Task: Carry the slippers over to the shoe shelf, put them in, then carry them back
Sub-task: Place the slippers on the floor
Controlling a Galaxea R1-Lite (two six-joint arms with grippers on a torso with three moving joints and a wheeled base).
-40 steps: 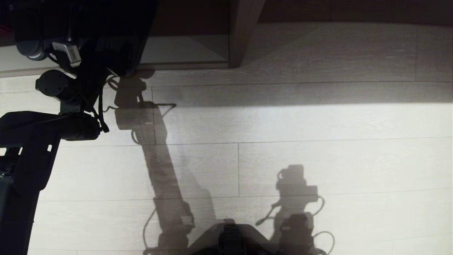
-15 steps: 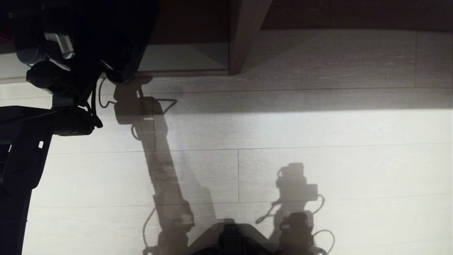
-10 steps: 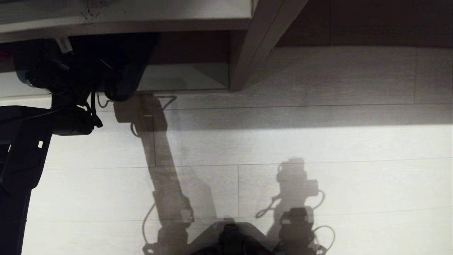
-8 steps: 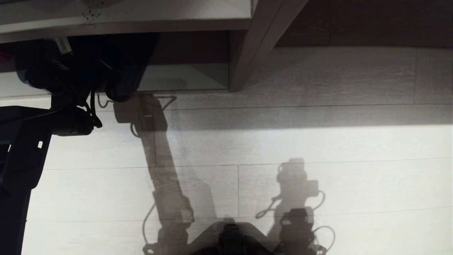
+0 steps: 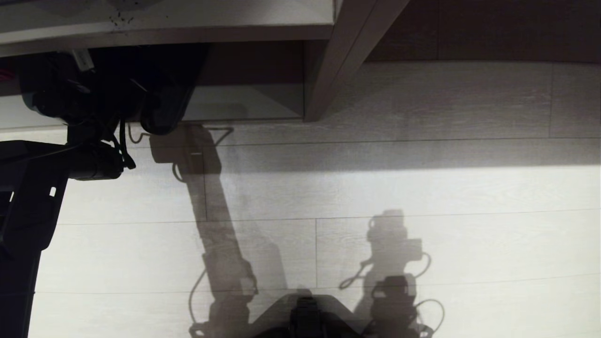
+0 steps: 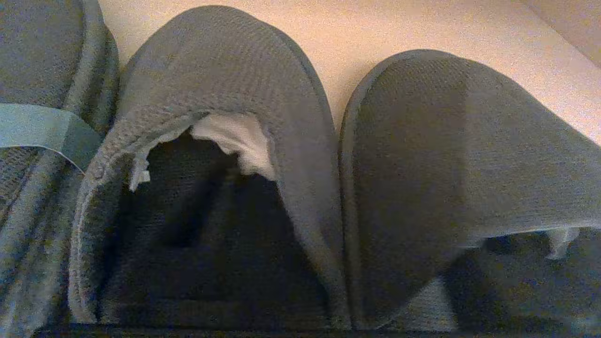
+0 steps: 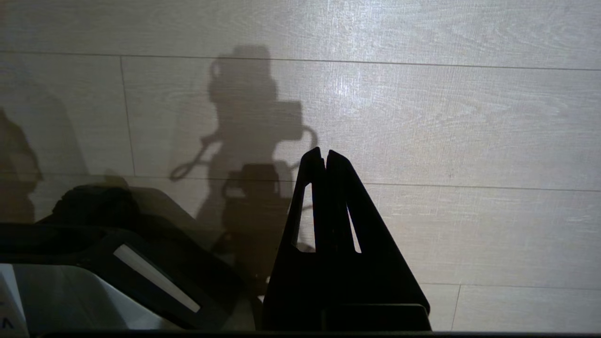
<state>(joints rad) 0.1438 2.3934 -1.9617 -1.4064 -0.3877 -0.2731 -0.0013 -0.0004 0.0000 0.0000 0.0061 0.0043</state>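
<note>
Slippers point(image 6: 328, 188) on shoe shelf point(image 5: 244, 101), upper left of head view.
Left gripper's jaw state: cannot tell. Right gripper point(image 7: 325, 157): jaws together, parked. Best grasp both inner edges together, squarely.

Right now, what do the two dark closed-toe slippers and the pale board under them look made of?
The dark closed-toe slippers: seemingly soft textured fabric, matte, waffle-like weave, white lining at a frayed opening. The pale board: smooth, matte, possibly laminate; grain unclear.

Black left arm point(image 5: 33, 197), seemingly cabled
</note>
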